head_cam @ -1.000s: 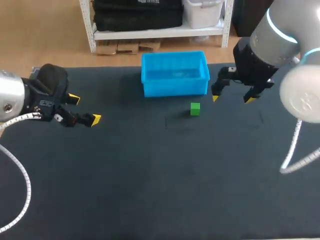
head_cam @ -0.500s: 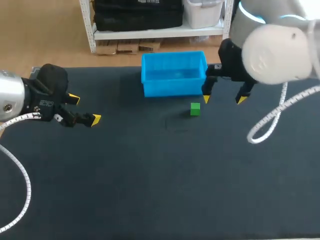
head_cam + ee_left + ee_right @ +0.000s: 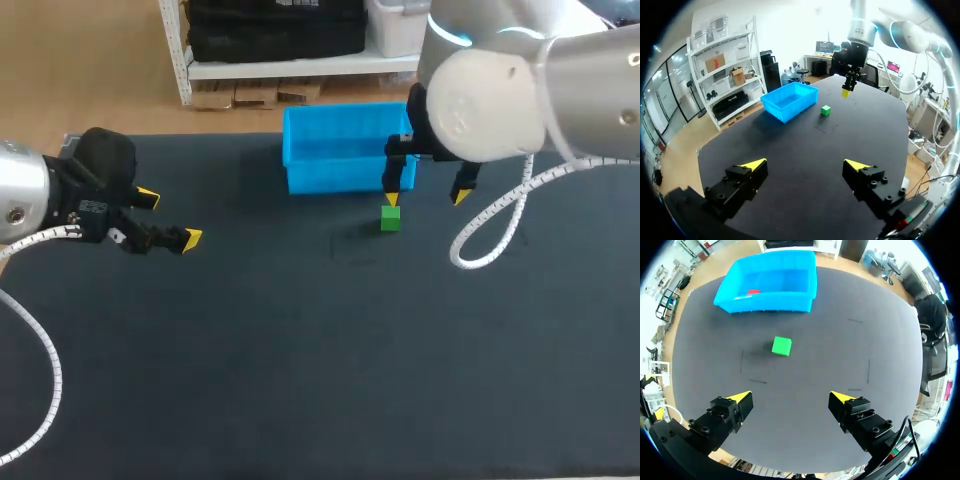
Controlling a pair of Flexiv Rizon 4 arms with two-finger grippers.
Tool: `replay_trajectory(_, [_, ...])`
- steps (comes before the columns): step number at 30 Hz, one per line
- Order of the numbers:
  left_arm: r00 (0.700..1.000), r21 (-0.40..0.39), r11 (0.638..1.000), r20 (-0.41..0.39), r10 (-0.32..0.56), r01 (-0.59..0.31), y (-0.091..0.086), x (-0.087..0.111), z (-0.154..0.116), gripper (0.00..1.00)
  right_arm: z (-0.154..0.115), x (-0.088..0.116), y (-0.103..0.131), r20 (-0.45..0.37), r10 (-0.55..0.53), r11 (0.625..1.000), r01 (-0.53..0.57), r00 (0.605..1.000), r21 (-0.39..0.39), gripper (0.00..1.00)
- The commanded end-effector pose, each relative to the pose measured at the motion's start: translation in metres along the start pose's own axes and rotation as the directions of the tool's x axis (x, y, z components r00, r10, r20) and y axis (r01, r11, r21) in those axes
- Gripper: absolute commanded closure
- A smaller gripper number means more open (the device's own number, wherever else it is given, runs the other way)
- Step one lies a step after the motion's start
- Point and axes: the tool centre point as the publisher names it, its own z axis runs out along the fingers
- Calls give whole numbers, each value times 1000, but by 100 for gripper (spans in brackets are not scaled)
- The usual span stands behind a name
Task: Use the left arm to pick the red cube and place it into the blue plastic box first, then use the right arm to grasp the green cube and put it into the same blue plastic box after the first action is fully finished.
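The blue plastic box (image 3: 296, 160) stands at the table's far middle; the right wrist view shows the red cube (image 3: 753, 291) lying inside the box (image 3: 805, 267). In front of the box sits the small green cube (image 3: 390, 219) on the dark table. My right gripper (image 3: 426, 196) hangs open just above and right of the green cube, one yellow tip almost over it; from its wrist the green cube (image 3: 781, 346) lies ahead of the open fingers (image 3: 790, 399). My left gripper (image 3: 166, 218) stays open at the table's left, holding nothing, with the box (image 3: 775, 106) and green cube (image 3: 826, 110) far ahead.
The table's dark mat (image 3: 320, 360) stretches wide in front of both grippers. A white cable (image 3: 490, 240) loops down from my right arm, over the mat right of the green cube. Faint outline marks (image 3: 752, 380) lie on the mat around the cube.
My right arm has swung leftward across the table's far right, bringing its open gripper from beside the box to just over the green cube. The left arm has not moved.
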Motion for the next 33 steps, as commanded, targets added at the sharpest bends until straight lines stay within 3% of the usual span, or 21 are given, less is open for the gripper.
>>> replay_trajectory(1, [1000,-8,1000,-12,-2,2,-1,-3,1,0,4,-5,2,6,5,1000,-5,1000,12,0])
replay_trajectory(21, [1000,-8,1000,-12,-2,2,-1,-3,1,0,40,-56,15,27,-14,999,13,1000,47,0])
replay_trajectory(33, [1000,-8,1000,-12,-2,2,-1,-3,1,0,71,-68,22,0,-13,999,13,1000,35,0])
